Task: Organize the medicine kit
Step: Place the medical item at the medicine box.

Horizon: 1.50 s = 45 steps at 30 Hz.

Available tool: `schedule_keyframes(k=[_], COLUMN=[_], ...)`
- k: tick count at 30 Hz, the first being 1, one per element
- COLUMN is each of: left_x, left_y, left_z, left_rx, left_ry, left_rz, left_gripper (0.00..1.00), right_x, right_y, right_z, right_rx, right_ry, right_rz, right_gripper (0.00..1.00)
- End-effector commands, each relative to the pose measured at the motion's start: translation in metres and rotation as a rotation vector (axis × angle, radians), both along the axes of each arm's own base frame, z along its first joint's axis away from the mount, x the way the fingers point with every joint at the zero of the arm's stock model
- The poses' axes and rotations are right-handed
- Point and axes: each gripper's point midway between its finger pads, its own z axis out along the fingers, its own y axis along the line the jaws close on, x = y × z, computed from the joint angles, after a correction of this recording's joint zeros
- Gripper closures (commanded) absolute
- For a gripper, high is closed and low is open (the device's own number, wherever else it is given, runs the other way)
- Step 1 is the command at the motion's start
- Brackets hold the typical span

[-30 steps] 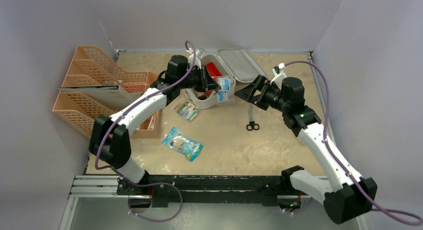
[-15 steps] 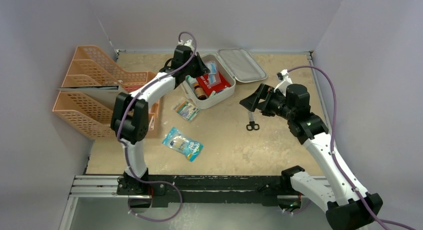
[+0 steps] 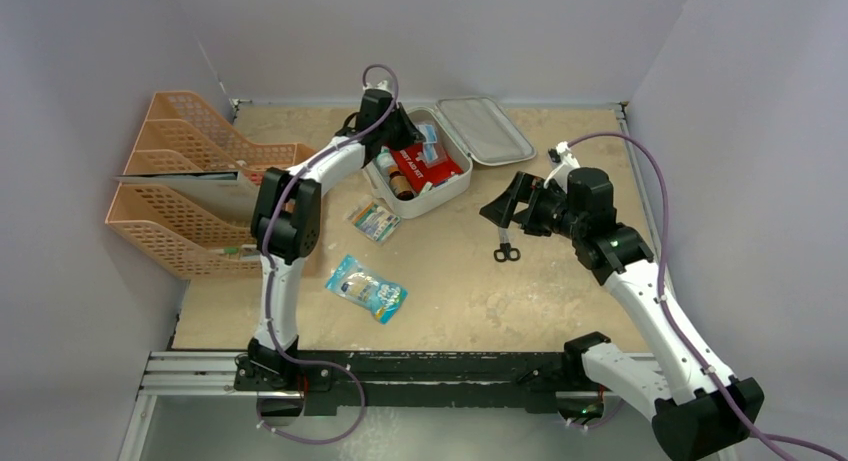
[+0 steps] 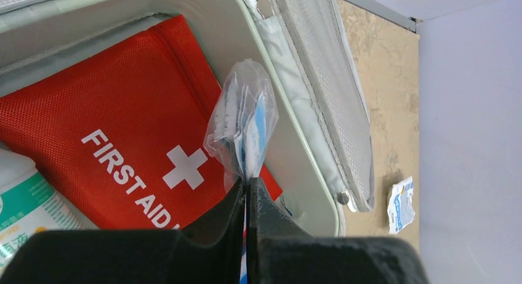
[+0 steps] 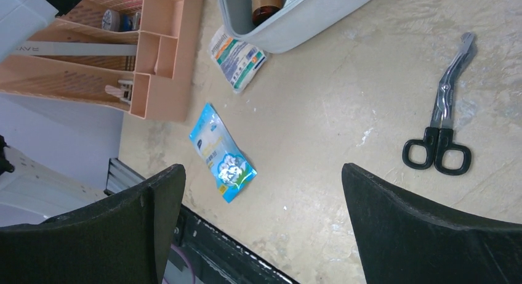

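One pale grey medicine kit (image 3: 440, 197) lies open at the upper centre of the overhead view, its lid folded back to the upper right. Inside are a red first aid pouch (image 4: 123, 130), a green-and-white bottle (image 4: 21, 201) and a brown bottle (image 3: 402, 187). The left gripper (image 4: 247, 186), jaws pinched together on a clear plastic packet (image 4: 243, 124), hangs over the pouch. The right gripper (image 5: 261, 170), jaws wide apart and empty, hovers above black-handled scissors (image 5: 438, 121) right of centre. A small sachet (image 3: 374, 221) lies just beside the kit and a blue packet (image 3: 366, 288) lower left. Orange file trays (image 3: 190, 191) stand at far left.
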Motion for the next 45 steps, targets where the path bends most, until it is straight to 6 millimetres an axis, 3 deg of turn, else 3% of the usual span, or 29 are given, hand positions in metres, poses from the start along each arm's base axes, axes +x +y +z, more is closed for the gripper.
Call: schedule_keyframes(k=[1,10,23,45], left_x=[0.021,0.031,0.041,0.050], left_y=[0.000,0.006,0.012,0.027], left_z=[0.013,-0.013,-0.026,-0.016], left_rx=[-0.049,-0.071,-0.061,-0.047], left_ry=[-0.052,-0.019,-0.016,-0.058], left_rz=[0.038,0.081,0.106,0.210], left_gripper=[1.00,1.00,1.00,1.00], right_x=[0.002,0.002,0.005,0.003], right_y=[-0.002,-0.003,-0.001,-0.004], right_z=[0.010,0.006,0.001,-0.003], right_rx=[-0.016,-0.017,-0.019,-0.037], right_ry=[-0.044,-0.035,-0.027,-0.017], right_rz=[0.002,-0.006,-0.004,-0.010], right_gripper=[0.01,0.01,0.01,0.01])
